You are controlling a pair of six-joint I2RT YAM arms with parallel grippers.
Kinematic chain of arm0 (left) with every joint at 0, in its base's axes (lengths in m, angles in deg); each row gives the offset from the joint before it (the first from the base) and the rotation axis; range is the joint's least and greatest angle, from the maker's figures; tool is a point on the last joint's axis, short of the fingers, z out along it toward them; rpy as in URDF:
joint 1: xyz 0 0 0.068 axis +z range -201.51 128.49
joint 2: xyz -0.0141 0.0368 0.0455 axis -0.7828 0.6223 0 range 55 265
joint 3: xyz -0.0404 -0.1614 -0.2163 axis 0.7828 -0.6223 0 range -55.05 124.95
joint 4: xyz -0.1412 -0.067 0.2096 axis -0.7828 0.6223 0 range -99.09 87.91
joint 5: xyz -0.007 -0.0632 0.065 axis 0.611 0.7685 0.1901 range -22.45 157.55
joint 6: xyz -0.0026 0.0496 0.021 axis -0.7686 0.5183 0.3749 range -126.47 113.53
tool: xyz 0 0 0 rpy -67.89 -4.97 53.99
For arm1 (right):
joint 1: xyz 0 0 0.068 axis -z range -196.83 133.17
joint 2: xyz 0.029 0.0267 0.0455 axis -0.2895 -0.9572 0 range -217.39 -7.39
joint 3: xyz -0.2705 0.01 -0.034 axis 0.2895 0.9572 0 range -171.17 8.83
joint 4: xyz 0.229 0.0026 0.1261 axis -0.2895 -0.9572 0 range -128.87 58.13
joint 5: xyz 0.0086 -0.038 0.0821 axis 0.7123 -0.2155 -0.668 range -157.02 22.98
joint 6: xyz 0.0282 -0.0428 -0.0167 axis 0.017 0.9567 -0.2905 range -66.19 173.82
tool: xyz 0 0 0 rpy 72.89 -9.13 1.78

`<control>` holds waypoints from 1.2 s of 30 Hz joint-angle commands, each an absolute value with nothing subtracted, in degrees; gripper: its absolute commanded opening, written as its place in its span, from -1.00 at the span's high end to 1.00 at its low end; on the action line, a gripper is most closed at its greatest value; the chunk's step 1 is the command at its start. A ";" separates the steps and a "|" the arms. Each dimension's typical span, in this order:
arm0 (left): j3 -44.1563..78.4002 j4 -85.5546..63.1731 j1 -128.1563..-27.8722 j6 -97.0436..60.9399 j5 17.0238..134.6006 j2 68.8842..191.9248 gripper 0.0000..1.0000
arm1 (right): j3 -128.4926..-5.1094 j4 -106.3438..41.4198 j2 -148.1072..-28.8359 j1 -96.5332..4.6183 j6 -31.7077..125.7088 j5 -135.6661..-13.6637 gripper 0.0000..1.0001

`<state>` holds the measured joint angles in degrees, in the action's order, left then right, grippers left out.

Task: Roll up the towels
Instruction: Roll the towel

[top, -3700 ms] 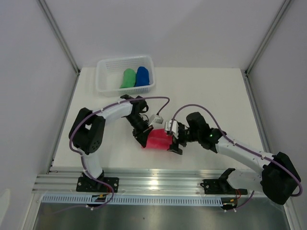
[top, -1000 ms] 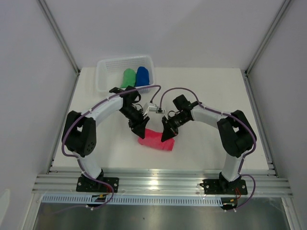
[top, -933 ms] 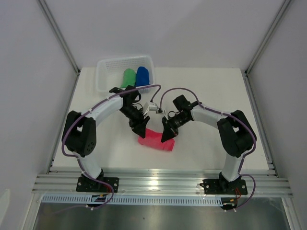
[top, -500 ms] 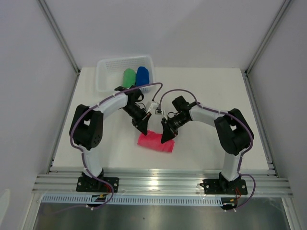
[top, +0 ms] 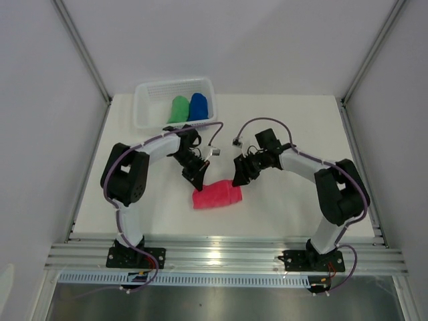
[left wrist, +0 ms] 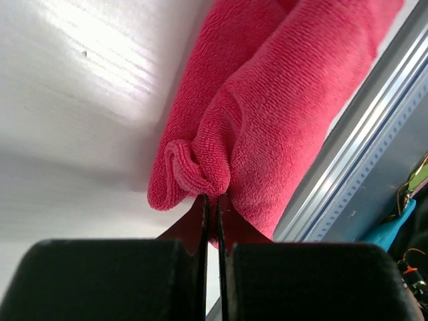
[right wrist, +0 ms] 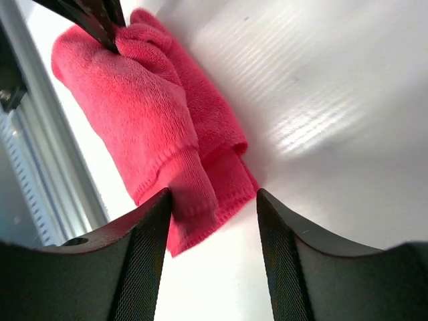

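Note:
The pink-red towel [top: 215,195] lies as a loose roll on the white table, between my two grippers. My left gripper [top: 196,179] is at its left end, shut and pinching a bunched fold of the towel [left wrist: 281,100] at the fingertips [left wrist: 212,199]. My right gripper [top: 239,175] is at the roll's right end with its jaws open. In the right wrist view the towel's [right wrist: 134,114] hemmed end lies between the spread fingers [right wrist: 150,234], against the left one. The green towel [top: 178,109] and blue towel [top: 198,105] sit rolled side by side in the basket.
A white mesh basket [top: 148,107] stands at the table's back left. An aluminium rail [top: 227,254] runs along the near edge, close to the pink-red roll. White walls enclose the table on three sides.
My left gripper has closed onto the pink-red towel's left end. My right gripper has opened, let go of the roll and drawn back to the right. The roll has turned slightly.

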<state>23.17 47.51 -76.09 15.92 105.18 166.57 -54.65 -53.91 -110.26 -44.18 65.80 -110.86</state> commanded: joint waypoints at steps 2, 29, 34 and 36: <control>21.42 46.38 -75.86 14.62 101.13 166.01 0.99 | -48.76 -46.03 -99.26 -44.17 63.48 -104.38 -0.14; 25.55 48.04 -75.86 14.36 99.98 168.20 0.99 | -40.29 -37.40 -85.43 -71.76 101.81 -84.68 -0.40; 25.37 47.95 -75.86 14.53 99.72 168.64 0.99 | -40.12 -38.02 -89.83 -71.42 102.16 -86.10 -0.42; 25.46 47.87 -75.86 14.71 99.54 168.73 0.99 | -40.03 -38.45 -91.06 -70.36 101.54 -87.49 -0.42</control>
<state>23.78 48.04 -76.09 14.94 101.02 167.94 -38.87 -37.98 -89.15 -71.27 100.62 -85.15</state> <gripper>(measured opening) 0.019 0.708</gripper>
